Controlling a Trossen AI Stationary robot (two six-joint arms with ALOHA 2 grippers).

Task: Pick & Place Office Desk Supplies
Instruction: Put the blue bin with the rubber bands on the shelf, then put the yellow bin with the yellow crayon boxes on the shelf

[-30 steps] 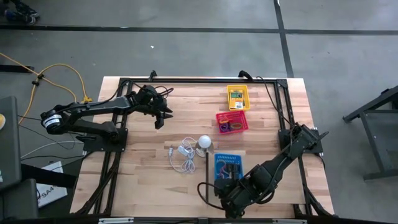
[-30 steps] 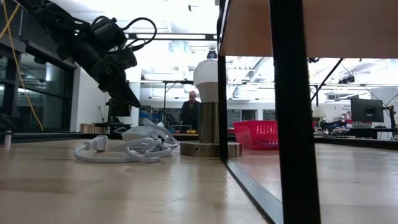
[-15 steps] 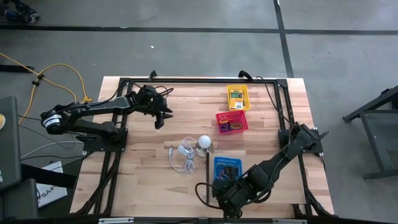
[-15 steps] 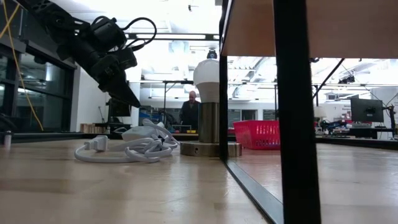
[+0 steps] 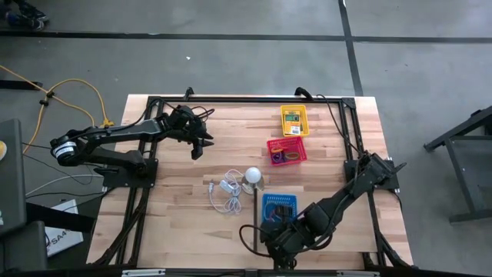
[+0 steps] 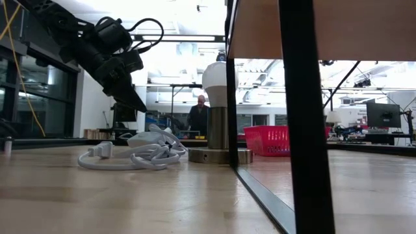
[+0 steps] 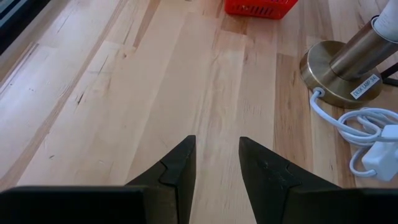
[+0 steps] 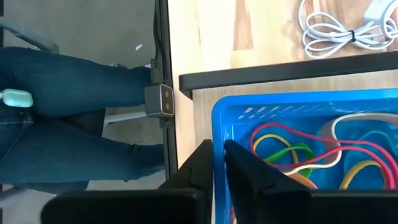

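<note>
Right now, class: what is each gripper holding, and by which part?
The right gripper pinches the blue basket by one wall's rim; the left gripper, open above the table, holds nothing.

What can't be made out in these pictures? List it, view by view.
High view: the yellow basket contents are too small to identify, and the right arm covers the blue basket's near end.
Low view: the red basket contents are hidden by its own wall.
Right wrist view: the rubber bands are cut off by the picture's edge.
</note>
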